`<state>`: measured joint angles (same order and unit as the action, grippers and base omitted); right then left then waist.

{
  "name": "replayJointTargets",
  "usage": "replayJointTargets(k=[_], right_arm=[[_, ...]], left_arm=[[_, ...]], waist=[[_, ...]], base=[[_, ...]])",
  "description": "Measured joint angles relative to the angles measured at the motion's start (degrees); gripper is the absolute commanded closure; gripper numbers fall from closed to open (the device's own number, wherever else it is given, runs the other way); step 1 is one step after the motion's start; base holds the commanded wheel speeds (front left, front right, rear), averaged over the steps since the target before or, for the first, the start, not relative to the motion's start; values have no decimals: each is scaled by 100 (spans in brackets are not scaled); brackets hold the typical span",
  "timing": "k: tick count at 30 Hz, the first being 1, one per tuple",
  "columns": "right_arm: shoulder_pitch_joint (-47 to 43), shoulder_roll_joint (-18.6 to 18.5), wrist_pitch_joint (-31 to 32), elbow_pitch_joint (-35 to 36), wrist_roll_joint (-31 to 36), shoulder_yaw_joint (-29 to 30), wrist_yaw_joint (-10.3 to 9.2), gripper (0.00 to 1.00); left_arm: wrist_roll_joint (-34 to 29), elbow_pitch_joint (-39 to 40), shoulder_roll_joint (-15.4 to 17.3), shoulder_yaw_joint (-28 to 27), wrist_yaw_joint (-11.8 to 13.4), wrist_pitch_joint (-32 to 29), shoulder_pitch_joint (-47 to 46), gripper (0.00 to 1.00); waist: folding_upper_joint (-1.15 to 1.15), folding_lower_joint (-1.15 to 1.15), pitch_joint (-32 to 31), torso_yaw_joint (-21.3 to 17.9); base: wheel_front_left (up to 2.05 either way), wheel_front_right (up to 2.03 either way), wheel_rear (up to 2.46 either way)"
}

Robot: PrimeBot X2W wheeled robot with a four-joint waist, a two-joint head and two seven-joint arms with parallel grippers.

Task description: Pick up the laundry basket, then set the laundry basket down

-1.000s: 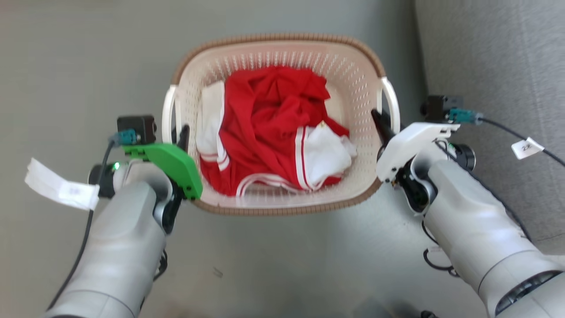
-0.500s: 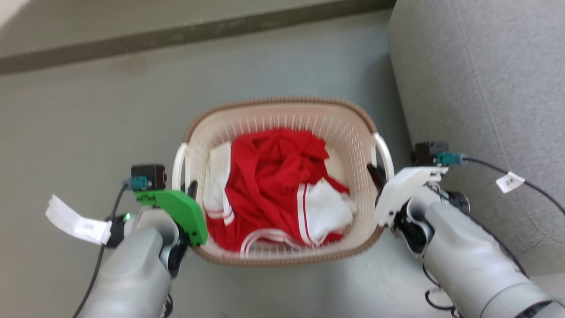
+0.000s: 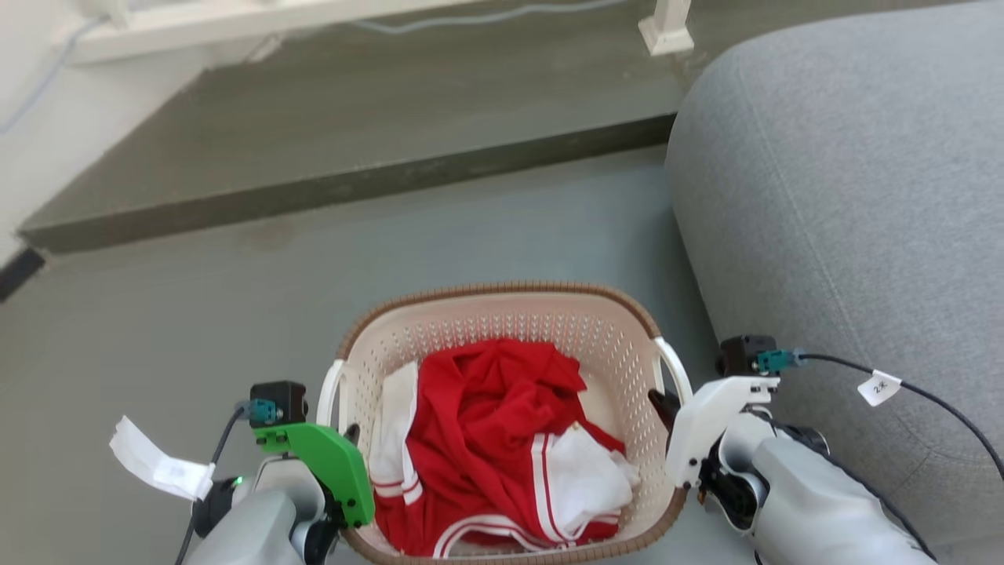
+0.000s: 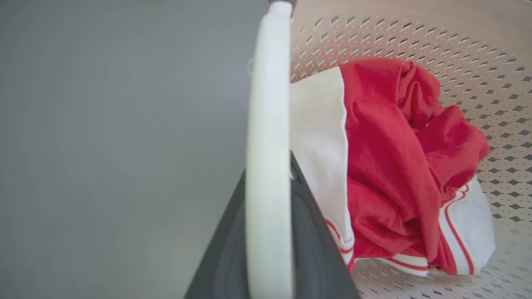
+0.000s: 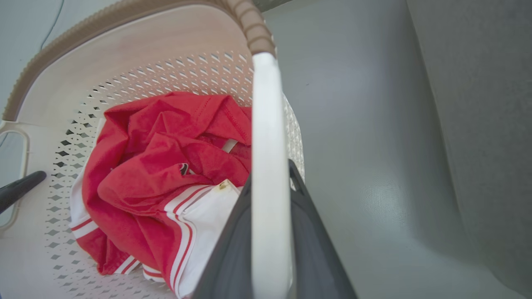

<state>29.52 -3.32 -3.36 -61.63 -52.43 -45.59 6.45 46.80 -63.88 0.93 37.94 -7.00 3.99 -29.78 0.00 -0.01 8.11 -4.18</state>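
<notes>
The laundry basket (image 3: 502, 289) is cream, perforated, with a brown woven rim, and it holds a crumpled red and white garment (image 3: 490, 439). It sits low in the head view between my two arms. My left gripper (image 3: 347, 436) is shut on the basket's left white handle (image 4: 268, 104), a dark finger on each side of the bar. My right gripper (image 3: 663, 404) is shut on the right white handle (image 5: 266, 124) in the same way. The right wrist view also catches a left fingertip (image 5: 20, 189) across the basket. I cannot tell whether the basket's base touches the floor.
A grey sofa (image 3: 847, 196) stands close on the right of the basket. A dark raised step (image 3: 353, 184) runs across the floor beyond it, with a white railing post (image 3: 665, 27) on top. Tagged cables trail from both wrists.
The whole head picture has shifted: the camera now takes in the step and more sofa, and basket and arms sit lower and smaller. Both grippers keep their hold on the handles.
</notes>
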Motion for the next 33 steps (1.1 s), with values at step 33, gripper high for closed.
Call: replayJointTargets(k=[33], right_arm=[[-177,-47,567,-49,-366,-421,-51,100]], left_arm=[[494,14,41,431,47,-554,211,100]], waist=[[0,0,-665,-95]], base=[[0,0,0]])
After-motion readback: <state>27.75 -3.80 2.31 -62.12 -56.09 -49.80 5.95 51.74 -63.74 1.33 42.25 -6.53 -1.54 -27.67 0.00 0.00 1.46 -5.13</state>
